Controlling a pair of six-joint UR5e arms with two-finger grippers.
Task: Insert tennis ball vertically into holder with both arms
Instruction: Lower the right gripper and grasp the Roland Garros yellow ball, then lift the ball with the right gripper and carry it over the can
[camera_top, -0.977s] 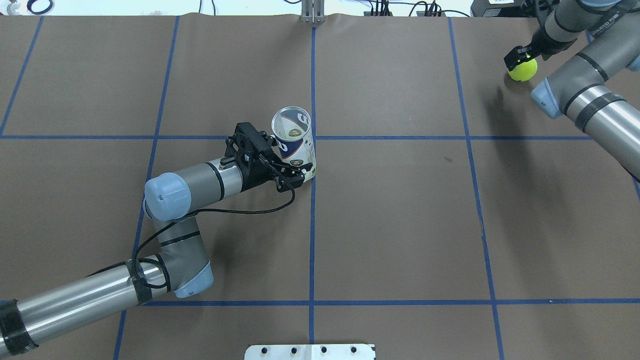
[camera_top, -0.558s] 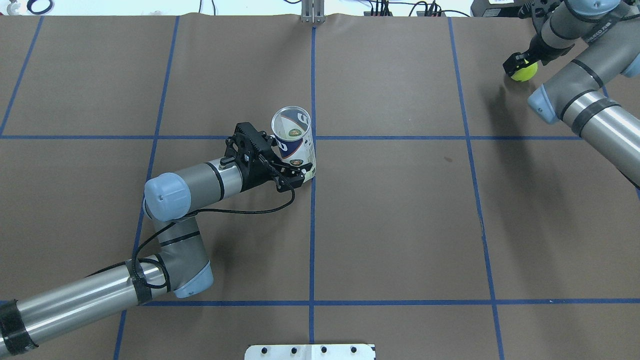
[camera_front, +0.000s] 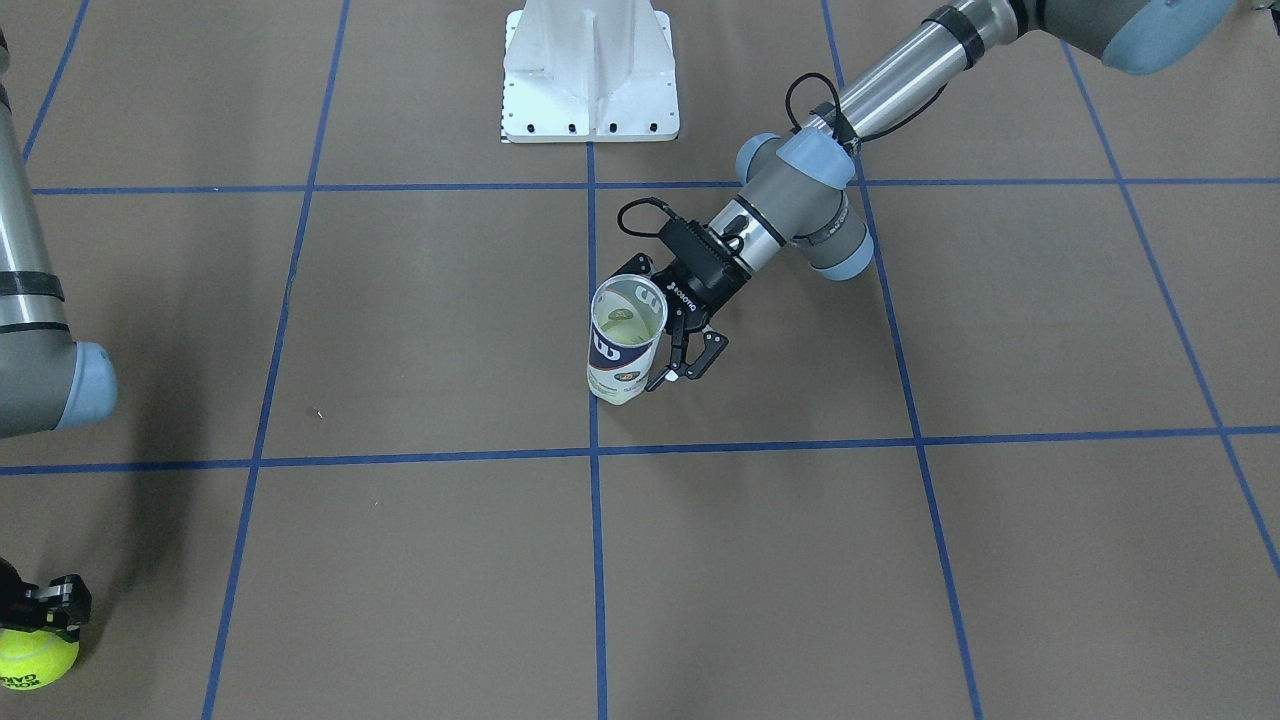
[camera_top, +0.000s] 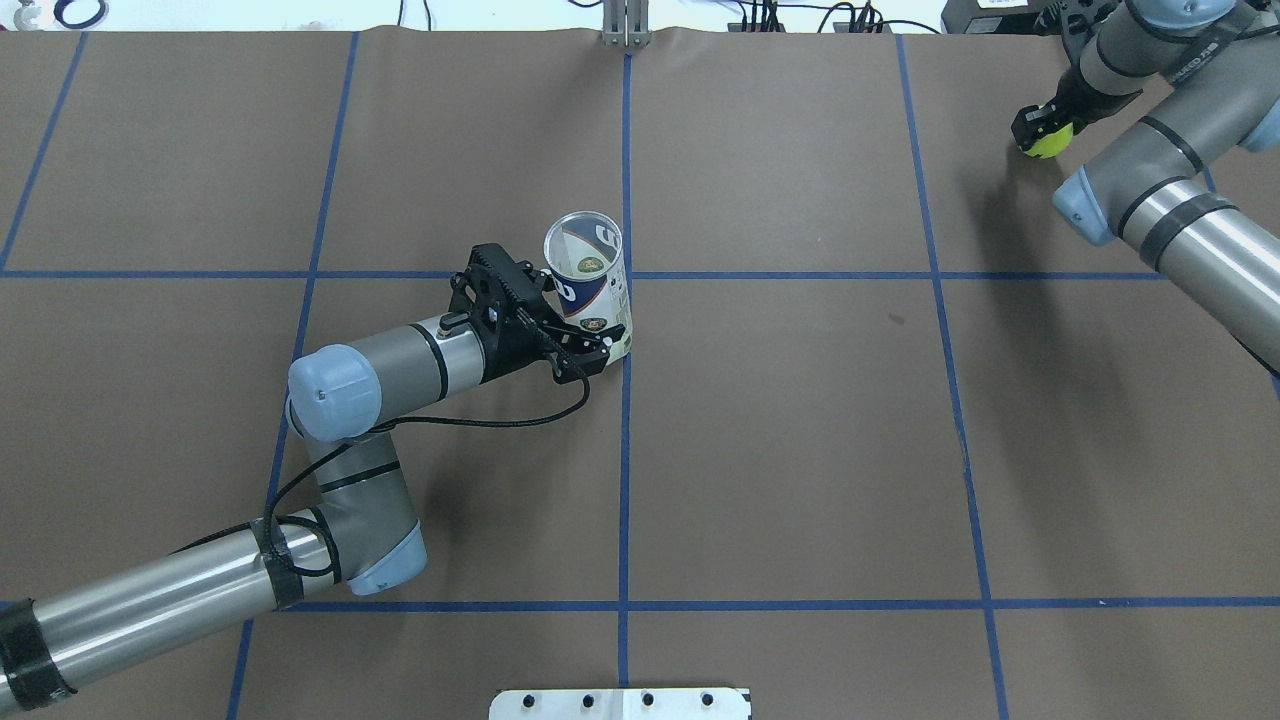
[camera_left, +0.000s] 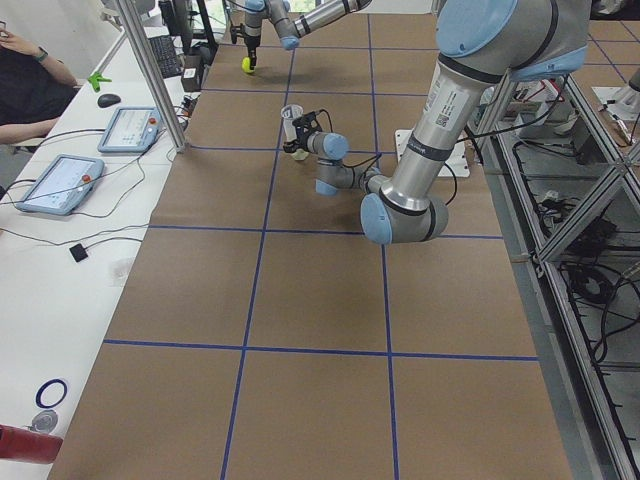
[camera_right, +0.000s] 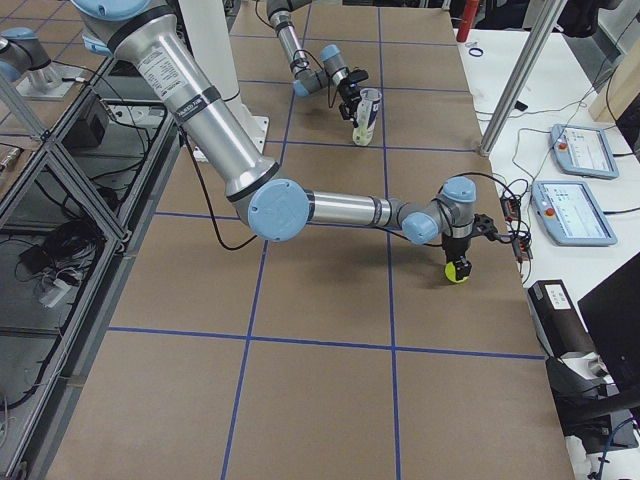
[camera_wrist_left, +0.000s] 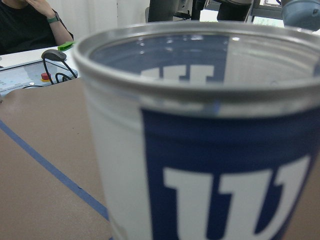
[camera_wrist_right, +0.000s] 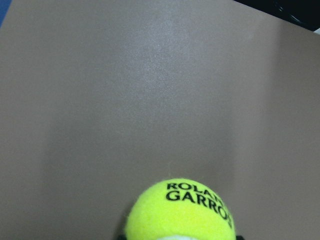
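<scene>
Holder (camera_top: 588, 285): clear cylindrical can, white and navy label with a white "W", standing upright with its open mouth up, just beside the centre blue tape line (camera_top: 624, 450) of the table (camera_top: 800, 450). A ball shows inside at its bottom.

Left gripper (camera_top: 585, 345): black, lying level at the holder's side away from the centre line; its fingers (camera_front: 700, 360) are open around the holder's lower half. The left wrist view is filled by the holder's rim and label.

Tennis ball (camera_top: 1046, 142): yellow-green, printed "ROLAND GARROS", far from the holder near the table's back corner on the robot's right side.

Right gripper (camera_top: 1040, 125): comes down on the tennis ball from above, fingers (camera_front: 62, 598) pinched on its upper part. The ball rests on the table.

White pedestal base (camera_front: 590, 70): bolted at the robot's edge of the table, on the same centre line as the holder.

Side bench (camera_left: 60, 200): beyond the table's far edge from the holder; carries two tablet pendants (camera_left: 55, 183), a mouse and cables. A person's arm (camera_left: 30, 90) rests at it.
</scene>
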